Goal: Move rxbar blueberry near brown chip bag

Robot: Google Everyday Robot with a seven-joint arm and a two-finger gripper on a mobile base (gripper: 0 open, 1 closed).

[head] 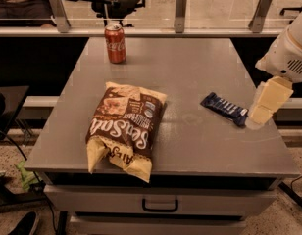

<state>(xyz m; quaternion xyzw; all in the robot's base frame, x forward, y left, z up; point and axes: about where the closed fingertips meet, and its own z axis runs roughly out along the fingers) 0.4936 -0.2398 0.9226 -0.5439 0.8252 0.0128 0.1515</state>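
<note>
The gripper [260, 114] hangs at the right edge of the table [190, 67], just right of the rxbar blueberry [224, 108] — how far open, cannot tell. The bar lies flat, unheld, its long axis slanting toward the gripper — the brown chip bag [124, 126] well apart leftward.

One chip bag [124, 129], one bar [224, 108], one can [115, 43], one table [190, 72], one gripper [261, 114] just beside the bar

White rounded arm [287, 45] (a vented grille [296, 66], it seems) ends in a cream, blocky gripper [261, 112] at far right.
</note>
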